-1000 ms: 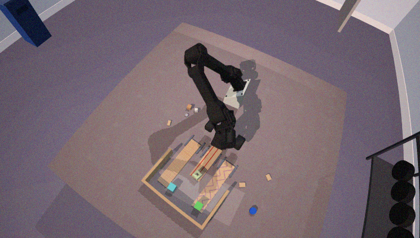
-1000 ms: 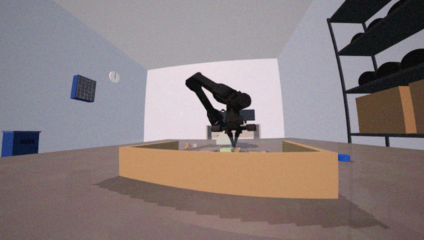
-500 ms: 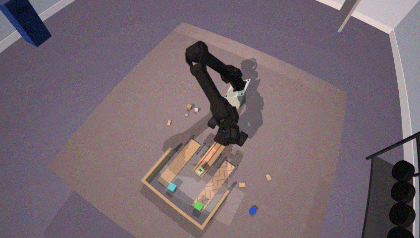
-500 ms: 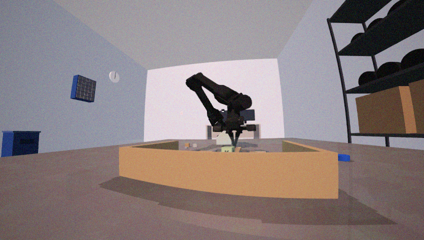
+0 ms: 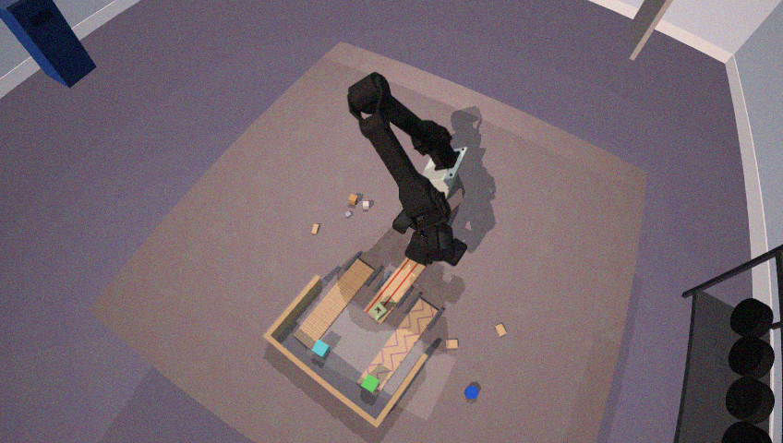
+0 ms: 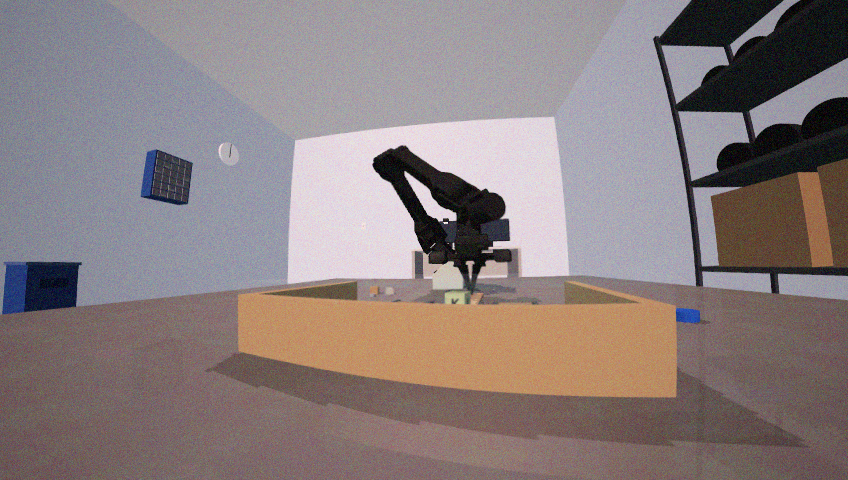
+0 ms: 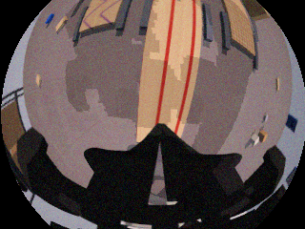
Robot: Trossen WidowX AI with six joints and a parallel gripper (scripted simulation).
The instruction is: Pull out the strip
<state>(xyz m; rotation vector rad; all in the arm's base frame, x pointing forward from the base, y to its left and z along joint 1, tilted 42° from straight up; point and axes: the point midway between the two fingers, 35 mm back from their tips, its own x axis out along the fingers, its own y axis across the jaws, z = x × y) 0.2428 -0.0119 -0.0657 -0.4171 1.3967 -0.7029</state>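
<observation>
The tool point(image 5: 422, 258) point(image 6: 473, 289) point(image 7: 160, 126) is closed, gripping nothing, apparently pressed on the flat, red-lined wooden strip point(image 5: 398, 282) point(image 6: 477, 297) point(image 7: 178, 62) to drag it; the pale-green lettered cube point(image 5: 378, 310) point(image 6: 457, 297) sits on its far end, at seven o'clock from above.

The gripper point(image 5: 422, 262) point(image 6: 472, 290) point(image 7: 160, 126) points downward (its fingertips together).

Blue-grey side walls, pale far wall; round clock point(image 6: 228, 154); black shelf unit point(image 5: 691, 351) point(image 6: 677, 110) holding boxes.
</observation>
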